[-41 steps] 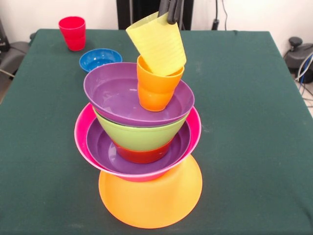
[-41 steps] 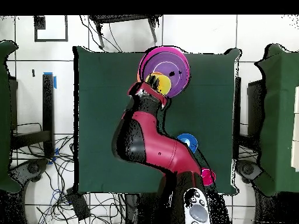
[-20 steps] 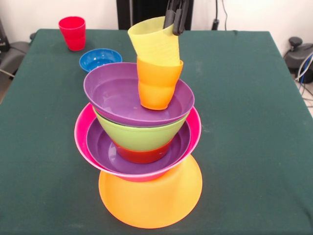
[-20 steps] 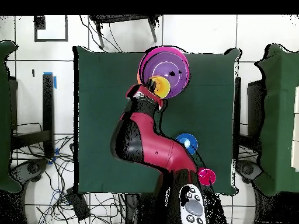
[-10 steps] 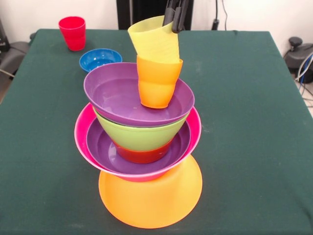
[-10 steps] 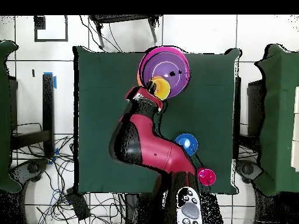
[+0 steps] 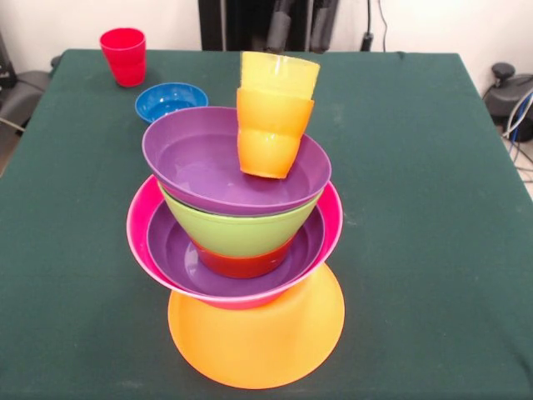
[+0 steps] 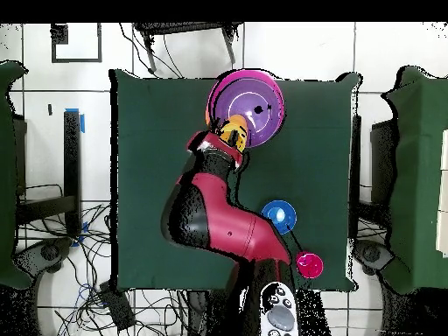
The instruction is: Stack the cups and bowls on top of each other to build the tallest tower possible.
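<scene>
The tower stands at the table's near middle on an upturned orange bowl (image 7: 256,333). Above it nest a hot pink bowl (image 7: 138,237), a purple bowl (image 7: 175,260), a small red-orange bowl (image 7: 241,263), a lime green bowl (image 7: 237,232) and a second purple bowl (image 7: 196,162). In that top bowl an orange cup (image 7: 268,137) stands slightly tilted, with the pale yellow cup (image 7: 279,75) nested in it. My gripper (image 7: 300,27) hangs open just above and behind the yellow cup, touching nothing. A red cup (image 7: 124,56) and a small blue bowl (image 7: 170,99) stand apart at the far left.
From overhead, my red arm (image 8: 214,210) reaches across the green table (image 8: 149,175) to the tower (image 8: 249,105). The blue bowl (image 8: 279,215) and red cup (image 8: 308,263) lie beside the arm, near the table's edge.
My gripper has let go of the yellow cup and moved slightly down and aside, open. The cup, tilted before, has dropped upright into the orange cup.
</scene>
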Motion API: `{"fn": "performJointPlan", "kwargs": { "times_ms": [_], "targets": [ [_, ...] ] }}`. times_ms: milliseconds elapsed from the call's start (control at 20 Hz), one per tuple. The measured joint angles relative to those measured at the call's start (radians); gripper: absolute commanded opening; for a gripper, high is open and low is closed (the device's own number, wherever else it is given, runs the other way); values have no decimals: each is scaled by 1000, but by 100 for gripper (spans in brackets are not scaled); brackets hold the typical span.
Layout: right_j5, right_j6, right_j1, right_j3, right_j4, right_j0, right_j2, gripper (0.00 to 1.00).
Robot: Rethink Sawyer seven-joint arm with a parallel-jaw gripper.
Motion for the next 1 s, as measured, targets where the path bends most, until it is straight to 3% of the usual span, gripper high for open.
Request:
{"fn": "performJointPlan", "kwargs": {
  "times_ms": [1000],
  "targets": [
    [-5, 0, 0, 0, 14, 7, -23, 100]
  ]
}}
